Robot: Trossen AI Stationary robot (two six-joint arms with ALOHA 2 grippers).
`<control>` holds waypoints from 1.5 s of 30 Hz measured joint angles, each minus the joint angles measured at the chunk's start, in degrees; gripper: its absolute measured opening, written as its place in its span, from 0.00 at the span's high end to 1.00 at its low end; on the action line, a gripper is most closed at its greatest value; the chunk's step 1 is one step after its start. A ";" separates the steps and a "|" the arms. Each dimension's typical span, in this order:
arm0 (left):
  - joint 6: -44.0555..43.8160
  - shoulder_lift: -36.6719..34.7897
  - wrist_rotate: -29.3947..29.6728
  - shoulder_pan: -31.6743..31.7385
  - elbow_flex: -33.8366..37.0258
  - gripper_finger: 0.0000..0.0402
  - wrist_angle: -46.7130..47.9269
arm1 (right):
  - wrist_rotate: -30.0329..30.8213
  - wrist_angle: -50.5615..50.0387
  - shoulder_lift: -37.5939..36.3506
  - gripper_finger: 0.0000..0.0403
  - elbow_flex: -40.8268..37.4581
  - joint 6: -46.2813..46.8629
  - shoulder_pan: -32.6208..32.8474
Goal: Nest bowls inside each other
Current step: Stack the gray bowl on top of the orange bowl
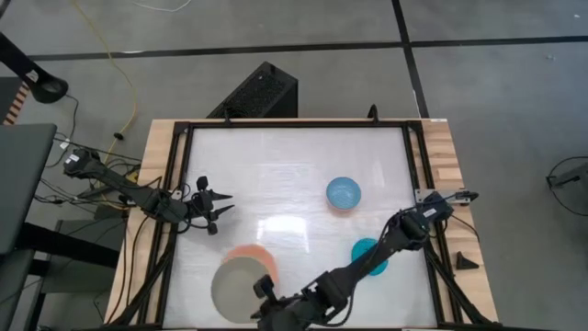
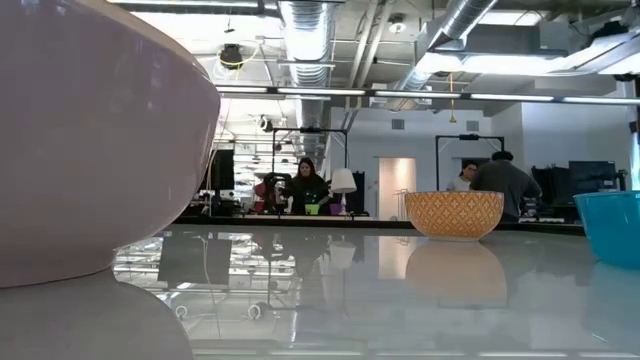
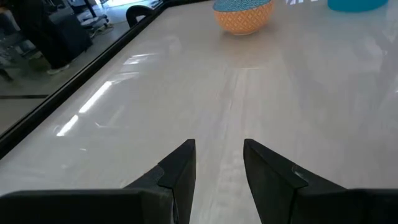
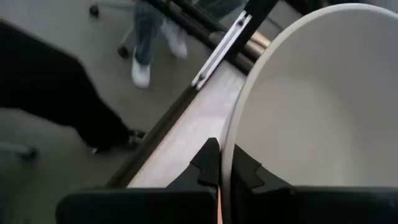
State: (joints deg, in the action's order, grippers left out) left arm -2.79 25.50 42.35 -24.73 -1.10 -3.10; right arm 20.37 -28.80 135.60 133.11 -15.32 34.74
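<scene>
A large pale bowl (image 1: 237, 287), cream to grey-beige, is at the table's near edge, left of centre, and my right gripper (image 1: 266, 292) is shut on its rim. It covers the near part of a salmon-pink bowl (image 1: 259, 257). In the low view the pale bowl (image 2: 90, 130) fills the left. A light blue bowl (image 1: 344, 193), orange-patterned outside (image 2: 455, 213), stands on the table right of centre. A teal bowl (image 1: 366, 257) is partly hidden by my right arm. My left gripper (image 1: 219, 207) hovers open at the table's left (image 3: 219, 152). My right gripper (image 4: 225, 163) pinches the pale bowl's rim (image 4: 231, 134) on its right side, with one finger inside the bowl and one outside. The fingers come from the table's right, slanting down. Whether the bowl's foot touches the table, I cannot tell.
A black frame (image 1: 294, 123) borders the glossy white table, with a wooden edge (image 1: 450, 156) outside it. A person's legs and shoes (image 4: 146, 56) show beyond the table's edge. People stand far back in the room (image 2: 305, 185).
</scene>
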 joint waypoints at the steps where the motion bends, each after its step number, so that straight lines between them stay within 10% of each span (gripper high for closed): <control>1: 0.00 0.00 0.02 0.00 0.00 0.69 0.03 | 0.40 1.58 0.68 0.93 0.14 -0.35 -0.27; 45: 0.00 0.00 0.04 0.02 0.00 0.69 0.14 | -6.85 -8.71 2.54 0.90 0.12 2.05 -5.64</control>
State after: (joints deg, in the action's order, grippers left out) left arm -2.79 25.50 42.39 -24.71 -1.10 -2.96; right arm 13.51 -37.51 138.15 133.23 -13.27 29.10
